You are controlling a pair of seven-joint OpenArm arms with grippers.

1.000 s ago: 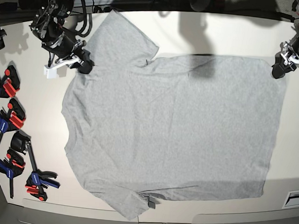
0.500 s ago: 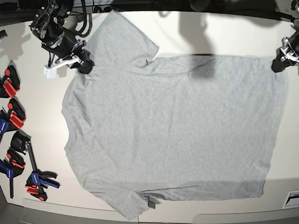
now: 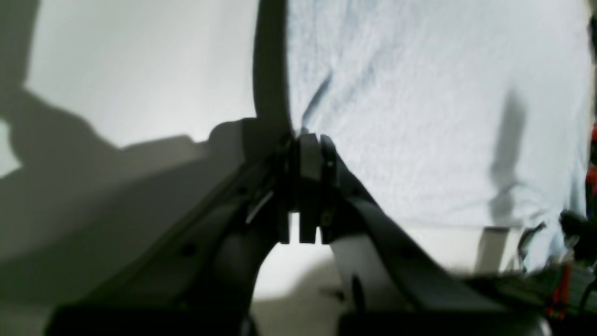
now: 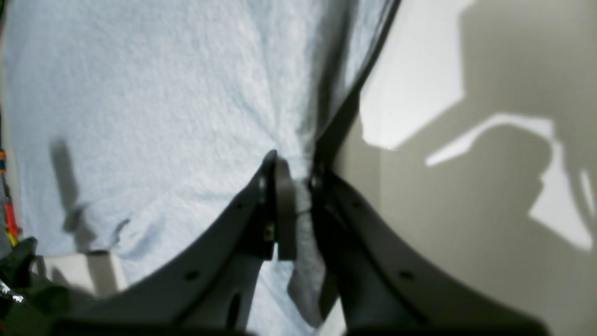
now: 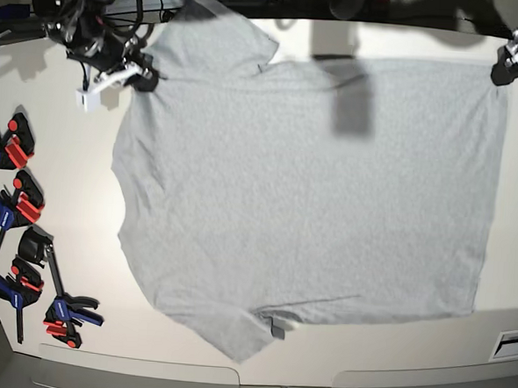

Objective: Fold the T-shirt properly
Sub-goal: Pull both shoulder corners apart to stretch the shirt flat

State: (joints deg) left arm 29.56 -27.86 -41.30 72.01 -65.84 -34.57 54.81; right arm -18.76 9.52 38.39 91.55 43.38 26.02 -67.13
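Note:
The light grey T-shirt lies spread plain side up on the white table; no lettering shows. My left gripper is at the far right, shut on the shirt's far right corner. In the left wrist view its closed tips pinch the edge of the cloth. My right gripper is at the far left, shut on the cloth near the shoulder, beside the far sleeve. In the right wrist view the cloth is gathered between the closed fingers.
Several blue, red and black clamps lie along the table's left edge. A small dark tag shows at the shirt's near edge. A white label sits at the near right. Cables and arm bases run along the far edge.
Both grippers have moved toward the far edge of the table, pulling the shirt's far edge with them. The shirt has shifted away and lies stretched flatter.

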